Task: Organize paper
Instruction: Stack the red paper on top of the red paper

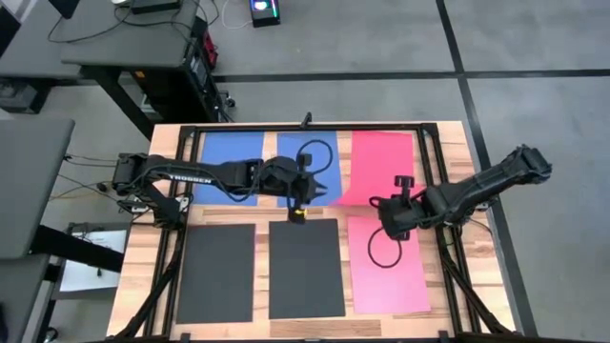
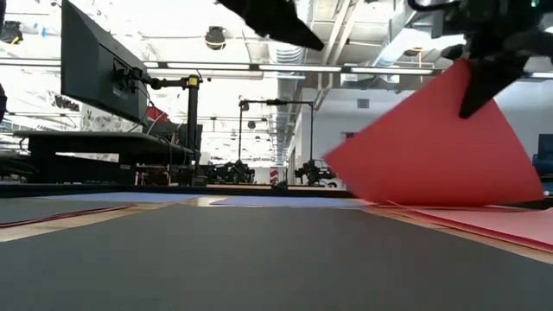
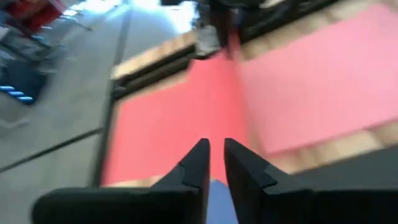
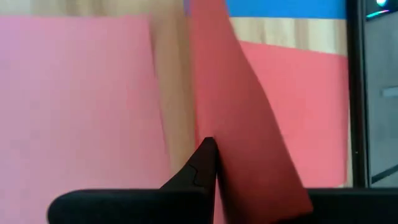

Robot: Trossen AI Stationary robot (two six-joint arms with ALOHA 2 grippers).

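Nearest the table's front lie two black sheets (image 1: pixel 307 269) and a pink sheet (image 1: pixel 388 264); farther back, the right end effector (image 1: pixel 398 214) is clamped on a lifted red sheet (image 2: pixel 441 142), best lowered flat and square onto the red one beyond. The left end effector (image 1: pixel 310 195) hovers over the blue sheets (image 1: pixel 227 157) at the back, fingers slightly parted, holding nothing.

Two black sheets (image 1: pixel 216 272) are lying side by side on the near half of the table (image 1: pixel 456 143). Two blue sheets (image 1: pixel 229 152) are lying at the far side, the second one partly hidden under an arm. One pink sheet (image 1: pixel 396 281) is lying at the near right. Red sheets (image 1: pixel 376 162) are showing at the far right: probably two, one flat and one lifted, but the edges are overlapping. Two arms are reaching over the table.
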